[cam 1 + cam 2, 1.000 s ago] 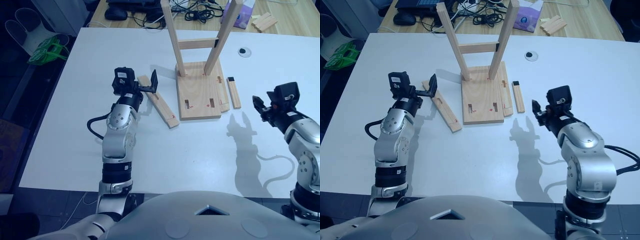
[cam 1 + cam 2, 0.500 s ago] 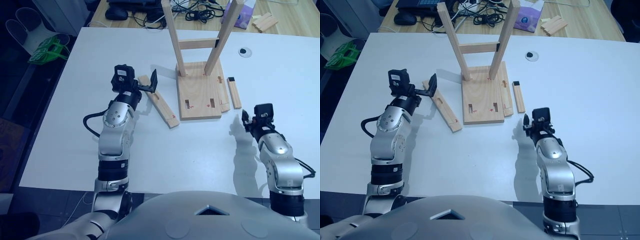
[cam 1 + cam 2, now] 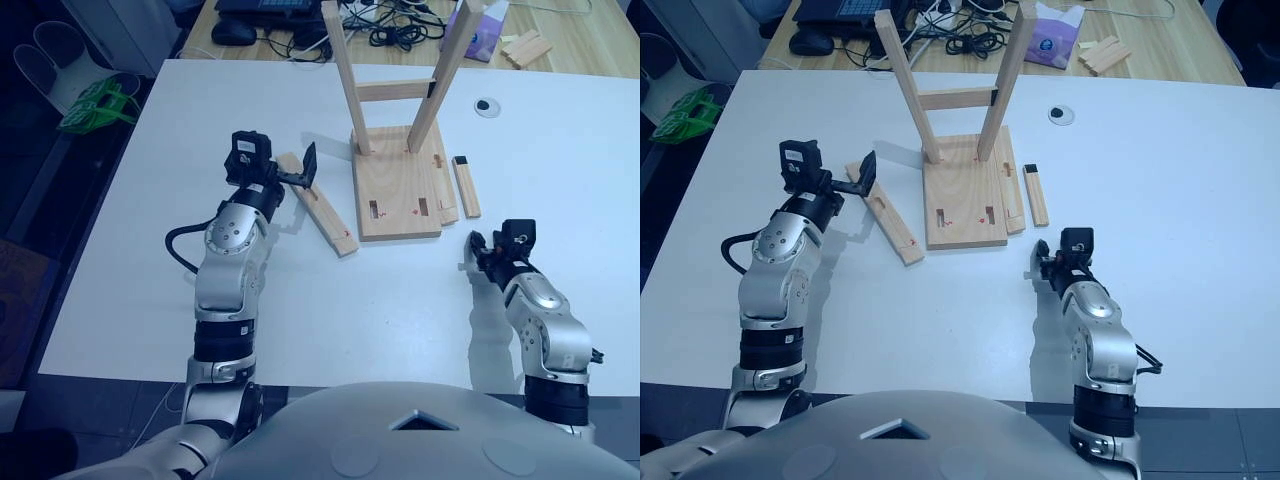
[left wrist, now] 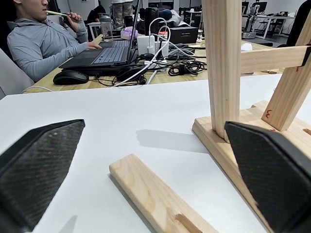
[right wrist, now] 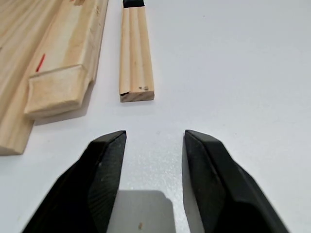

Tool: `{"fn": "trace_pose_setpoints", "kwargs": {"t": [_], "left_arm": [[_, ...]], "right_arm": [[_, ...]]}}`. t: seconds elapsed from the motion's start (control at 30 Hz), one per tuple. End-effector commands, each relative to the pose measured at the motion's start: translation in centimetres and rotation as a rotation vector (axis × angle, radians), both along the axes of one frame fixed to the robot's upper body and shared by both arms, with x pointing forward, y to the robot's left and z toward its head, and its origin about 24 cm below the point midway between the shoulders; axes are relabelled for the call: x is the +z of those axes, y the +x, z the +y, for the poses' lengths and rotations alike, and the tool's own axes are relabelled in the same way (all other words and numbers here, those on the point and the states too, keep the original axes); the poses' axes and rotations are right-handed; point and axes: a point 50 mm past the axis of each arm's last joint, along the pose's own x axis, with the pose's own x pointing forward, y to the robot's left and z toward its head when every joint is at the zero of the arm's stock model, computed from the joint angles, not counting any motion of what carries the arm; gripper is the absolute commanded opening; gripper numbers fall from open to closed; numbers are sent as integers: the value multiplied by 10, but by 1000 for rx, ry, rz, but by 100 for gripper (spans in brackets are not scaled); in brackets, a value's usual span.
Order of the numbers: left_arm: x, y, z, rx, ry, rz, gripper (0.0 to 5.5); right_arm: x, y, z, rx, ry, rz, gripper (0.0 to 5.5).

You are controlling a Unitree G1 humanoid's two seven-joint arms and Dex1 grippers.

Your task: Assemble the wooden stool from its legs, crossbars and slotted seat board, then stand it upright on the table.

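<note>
The slotted seat board lies flat on the white table, with two legs standing up from its far end, joined by a crossbar. A loose leg lies left of the board. A short crossbar with a black end lies to its right, and another piece rests against the board's right edge. My left gripper is open, low over the far end of the loose leg. My right gripper is open and empty, low over the table just short of the short crossbar.
A black round grommet sits in the table behind the stool. A desk beyond holds a mouse, cables and spare wooden pieces. Bare table stretches in front of the board.
My right arm has swung in from the table's right side, dropping low and ending near the short crossbar's near end. The left arm has hardly moved.
</note>
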Motion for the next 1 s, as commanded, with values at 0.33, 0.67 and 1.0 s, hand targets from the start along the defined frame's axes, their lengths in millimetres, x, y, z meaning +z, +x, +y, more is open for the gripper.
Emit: {"fn": "trace_pose_setpoints", "kwargs": {"t": [0.33,0.67,1.0], "left_arm": [[2,4,-4,-8,-5,-2,540],[6,6,-4,-21,2,-8,540],[6,7,-5,-25,4,-4,540]], "right_arm": [[-8,21,12,-70,-25,80,225],[-9,34,26,-3,-12,93,225],[-12,39,28,-41,9,93,225]]}}
